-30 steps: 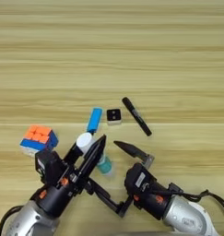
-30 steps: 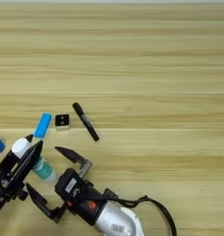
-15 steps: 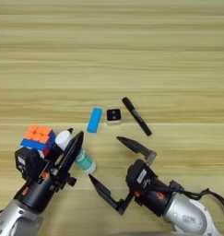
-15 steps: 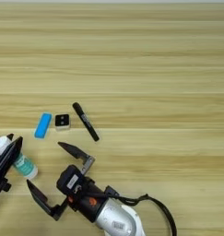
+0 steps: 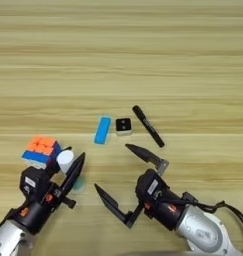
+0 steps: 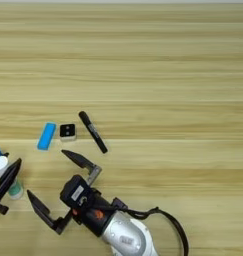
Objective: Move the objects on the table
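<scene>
Objects lie on the wood-grain bench (image 5: pixel 193 60): left eye view shows a flat blue block (image 5: pixel 102 130) left of the small black-and-white cube (image 5: pixel 123 125), slim marker (image 5: pixel 148 126) right of it. Left gripper (image 5: pixel 68 167) clamps the glue stick (image 5: pixel 66 161) (beside the puzzle cube (image 5: pixel 41 151)). Right eye view: right gripper (image 6: pixel 55 187) below the small cube, fingers spread wide, holding nothing.

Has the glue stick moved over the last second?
Yes. The left gripper, shut on the glue stick, has carried it left, away from the unmoved blue block; it is now beside the puzzle cube.
</scene>
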Controlling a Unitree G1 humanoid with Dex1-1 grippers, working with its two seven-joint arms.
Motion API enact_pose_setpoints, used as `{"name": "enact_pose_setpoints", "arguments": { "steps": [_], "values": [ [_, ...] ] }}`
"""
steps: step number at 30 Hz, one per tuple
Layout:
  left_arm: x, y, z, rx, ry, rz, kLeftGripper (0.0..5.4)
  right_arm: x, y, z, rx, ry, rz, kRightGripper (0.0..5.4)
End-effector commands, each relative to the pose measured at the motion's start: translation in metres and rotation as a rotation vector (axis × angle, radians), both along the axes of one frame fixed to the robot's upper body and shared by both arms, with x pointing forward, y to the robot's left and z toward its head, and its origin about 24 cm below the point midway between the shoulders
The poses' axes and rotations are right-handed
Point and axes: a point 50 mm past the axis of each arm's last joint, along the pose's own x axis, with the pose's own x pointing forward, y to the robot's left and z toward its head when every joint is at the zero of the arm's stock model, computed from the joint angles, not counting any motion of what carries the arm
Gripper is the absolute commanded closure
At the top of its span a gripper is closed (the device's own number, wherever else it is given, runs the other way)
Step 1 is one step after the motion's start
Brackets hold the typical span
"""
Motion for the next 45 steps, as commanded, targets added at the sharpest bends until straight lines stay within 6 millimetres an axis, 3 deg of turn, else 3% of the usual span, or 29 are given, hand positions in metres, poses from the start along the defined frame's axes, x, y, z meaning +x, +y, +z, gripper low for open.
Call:
{"name": "enact_pose_setpoints", "arguments": {
  "steps": [1, 38, 45],
  "values": [
    [0.0002, 0.0023, -0.0012, 0.044, -0.009, -0.005, 3.77, 0.0027, -0.0004, 0.0006, 0.006, -0.002, -0.001, 0.00],
    [0.0045, 0.0075, -0.0002, 0.296, -0.184, 0.051, 3.77, 0.0015, -0.0025, 0.0002, 0.011, 0.003, -0.016, 0.00],
    [0.0036, 0.0008, -0.0045, 0.329, -0.187, 0.017, 3.77, 0.0018, -0.0028, 0.0003, 0.010, 0.002, -0.017, 0.00]
  ]
}}
